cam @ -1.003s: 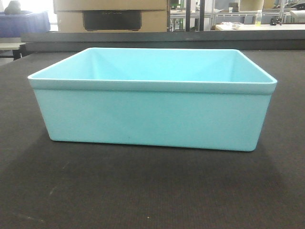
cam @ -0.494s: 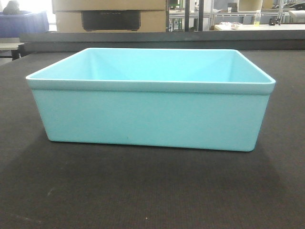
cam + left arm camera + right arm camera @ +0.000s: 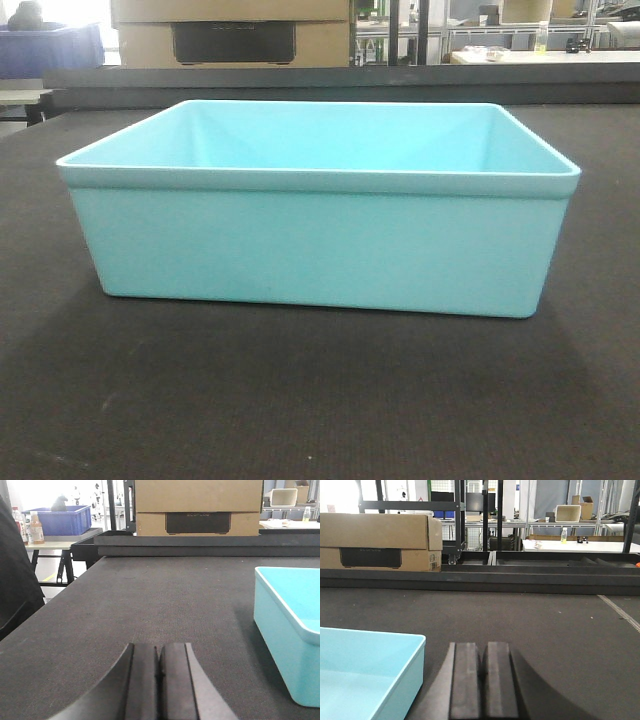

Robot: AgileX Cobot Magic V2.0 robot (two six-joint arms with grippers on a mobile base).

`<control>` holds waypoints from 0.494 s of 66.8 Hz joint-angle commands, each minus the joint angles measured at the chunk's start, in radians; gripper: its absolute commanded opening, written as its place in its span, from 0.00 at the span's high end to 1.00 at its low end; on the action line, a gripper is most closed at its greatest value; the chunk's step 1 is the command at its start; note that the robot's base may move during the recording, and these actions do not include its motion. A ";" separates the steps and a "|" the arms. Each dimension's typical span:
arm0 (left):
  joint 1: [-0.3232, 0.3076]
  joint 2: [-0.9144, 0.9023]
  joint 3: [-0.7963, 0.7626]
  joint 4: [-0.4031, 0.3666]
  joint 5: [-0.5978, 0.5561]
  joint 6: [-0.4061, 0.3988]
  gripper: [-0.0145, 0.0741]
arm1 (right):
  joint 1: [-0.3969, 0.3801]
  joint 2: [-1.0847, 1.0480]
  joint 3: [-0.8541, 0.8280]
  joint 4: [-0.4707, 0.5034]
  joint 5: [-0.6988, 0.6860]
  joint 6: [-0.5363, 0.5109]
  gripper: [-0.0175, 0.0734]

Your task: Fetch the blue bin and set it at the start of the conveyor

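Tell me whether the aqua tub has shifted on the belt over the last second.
No. The light aqua-blue plastic tub sits in practically the same place against the brown cardboard box behind it; only a tiny wobble shows, with no clear direction.

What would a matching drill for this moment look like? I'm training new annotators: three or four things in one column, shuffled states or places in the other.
Things:
1. blue bin
2. left gripper
3. right gripper
4. cardboard box

States or places:
A. beyond the belt's far edge
B. shut, empty, left of the bin
C. resting upright on the dark conveyor belt
D. shut, empty, right of the bin

Pairs: 1-C, 2-B, 3-D, 4-A
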 commanded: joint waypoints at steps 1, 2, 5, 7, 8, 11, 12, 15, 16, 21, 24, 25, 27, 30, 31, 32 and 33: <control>0.004 -0.007 -0.001 -0.008 -0.029 0.006 0.96 | -0.002 -0.004 0.002 -0.008 -0.022 -0.005 0.99; 0.004 -0.007 -0.001 -0.008 -0.029 0.006 0.96 | -0.002 -0.004 0.002 -0.008 -0.022 -0.005 0.99; 0.004 -0.007 -0.001 -0.008 -0.029 0.006 0.96 | -0.002 -0.004 0.002 -0.008 -0.022 -0.005 0.99; 0.004 -0.007 -0.001 -0.008 -0.029 0.006 0.96 | -0.002 -0.004 0.002 -0.008 -0.022 -0.005 0.99; 0.004 -0.007 -0.001 -0.008 -0.029 0.006 0.96 | -0.002 -0.004 0.002 -0.008 -0.022 -0.005 0.99; 0.004 -0.007 -0.001 -0.008 -0.029 0.006 0.96 | -0.002 -0.003 0.002 -0.008 -0.024 -0.005 0.99; 0.004 -0.007 -0.001 -0.008 -0.029 0.006 0.96 | -0.002 -0.003 0.002 -0.008 -0.024 -0.005 0.99; 0.004 -0.007 -0.001 -0.008 -0.029 0.006 0.96 | -0.002 -0.003 0.002 -0.008 -0.036 -0.005 0.99; 0.004 -0.007 -0.001 -0.008 -0.029 0.006 0.96 | -0.002 -0.003 0.002 -0.008 -0.038 -0.005 0.99; 0.004 -0.007 -0.001 -0.008 -0.029 0.006 0.96 | -0.012 -0.003 0.005 0.028 -0.043 -0.009 0.99; 0.004 -0.007 -0.001 -0.008 -0.029 0.006 0.96 | -0.031 -0.003 0.010 0.088 -0.047 -0.070 0.99; 0.004 -0.007 -0.001 -0.008 -0.029 0.006 0.96 | -0.039 -0.003 0.014 0.112 -0.050 -0.101 0.99; 0.004 -0.007 -0.001 -0.008 -0.029 0.006 0.96 | -0.062 -0.003 0.024 0.166 -0.061 -0.172 0.99; 0.004 -0.007 -0.001 -0.008 -0.029 0.006 0.96 | -0.090 -0.003 0.049 0.251 -0.091 -0.270 0.99; 0.004 -0.007 -0.001 -0.008 -0.029 0.006 0.96 | -0.099 -0.003 0.059 0.266 -0.101 -0.284 0.99; 0.004 -0.007 -0.001 -0.008 -0.029 0.006 0.96 | -0.112 -0.005 0.074 0.278 -0.120 -0.290 0.99; 0.004 -0.007 -0.001 -0.008 -0.029 0.006 0.96 | -0.120 -0.005 0.086 0.281 -0.134 -0.290 0.99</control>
